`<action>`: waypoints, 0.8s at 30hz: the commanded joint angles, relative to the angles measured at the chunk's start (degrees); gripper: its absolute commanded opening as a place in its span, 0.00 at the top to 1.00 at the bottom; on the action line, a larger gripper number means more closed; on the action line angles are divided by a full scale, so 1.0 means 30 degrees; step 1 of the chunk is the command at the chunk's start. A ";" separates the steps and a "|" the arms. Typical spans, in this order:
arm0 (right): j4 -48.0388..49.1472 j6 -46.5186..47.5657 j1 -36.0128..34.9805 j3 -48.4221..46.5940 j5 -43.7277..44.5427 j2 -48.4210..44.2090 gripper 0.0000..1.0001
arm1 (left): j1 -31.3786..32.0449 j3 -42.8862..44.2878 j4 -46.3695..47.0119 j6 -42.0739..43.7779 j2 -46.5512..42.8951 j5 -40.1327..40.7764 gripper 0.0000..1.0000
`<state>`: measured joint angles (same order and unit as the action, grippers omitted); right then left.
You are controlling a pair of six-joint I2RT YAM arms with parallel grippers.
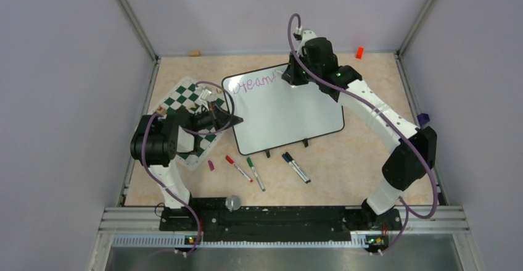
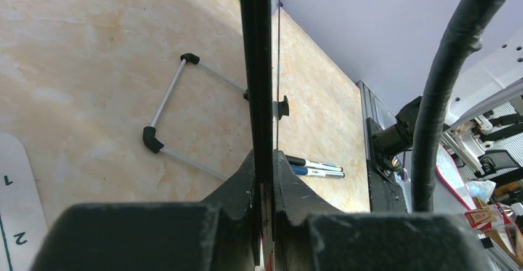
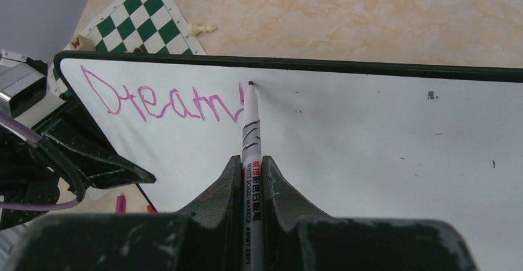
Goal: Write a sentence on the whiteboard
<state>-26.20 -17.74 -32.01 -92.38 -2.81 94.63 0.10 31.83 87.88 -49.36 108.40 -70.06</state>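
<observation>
A green-and-white checkered chess mat [image 1: 185,95] is spread on the left part of the beige marbled desk [image 1: 370,123]. Toward the near edge, a red-capped marker [image 1: 238,168] and a green-capped marker [image 1: 255,173] are laid side by side. Two dark-capped markers [image 1: 296,166] are set touching each other to their right, and a small purple cap [image 1: 211,165] to their left. A pale chess piece [image 3: 201,29] is seen lying on its side just beside the mat. A small orange-red object [image 1: 359,52] is placed at the far edge.

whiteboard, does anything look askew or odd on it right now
The whiteboard sits skewed relative to the table, its left edge pinched by the left hand. A few dark specks dot its bare surface right of the lettering. No damage or spill shows.
</observation>
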 commanded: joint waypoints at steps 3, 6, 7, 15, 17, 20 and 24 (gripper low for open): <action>0.0265 0.0292 0.0134 -0.1281 0.0373 0.0241 1.00 | 0.0100 -0.0141 0.1646 0.1298 0.0291 -0.1485 1.00; 0.0236 0.0344 0.0149 -0.1303 0.0479 0.0289 1.00 | 0.0088 -0.0094 0.1644 0.1259 0.0293 -0.1518 1.00; 0.0214 0.0320 0.0152 -0.1330 0.0476 0.0341 1.00 | 0.0089 -0.0094 0.1645 0.1254 0.0295 -0.1533 1.00; 0.0118 0.0288 0.0152 -0.1532 0.0187 0.0708 1.00 | 0.0088 -0.0181 0.1646 0.1313 0.0278 -0.1487 1.00; 0.0102 0.0334 0.0150 -0.1558 0.0021 0.0744 1.00 | 0.0084 -0.0227 0.1642 0.1311 0.0270 -0.1475 1.00; 0.0062 0.0346 0.0133 -0.1526 -0.0207 0.0780 1.00 | 0.0099 -0.0215 0.1646 0.1337 0.0276 -0.1445 1.00; 0.0031 0.0256 0.0147 -0.1331 -0.0522 0.0724 1.00 | 0.0087 -0.0197 0.1646 0.1363 0.0262 -0.1425 1.00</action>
<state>-26.59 -17.56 -32.01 -94.32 -3.44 96.18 0.10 31.81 87.81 -49.56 108.53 -70.02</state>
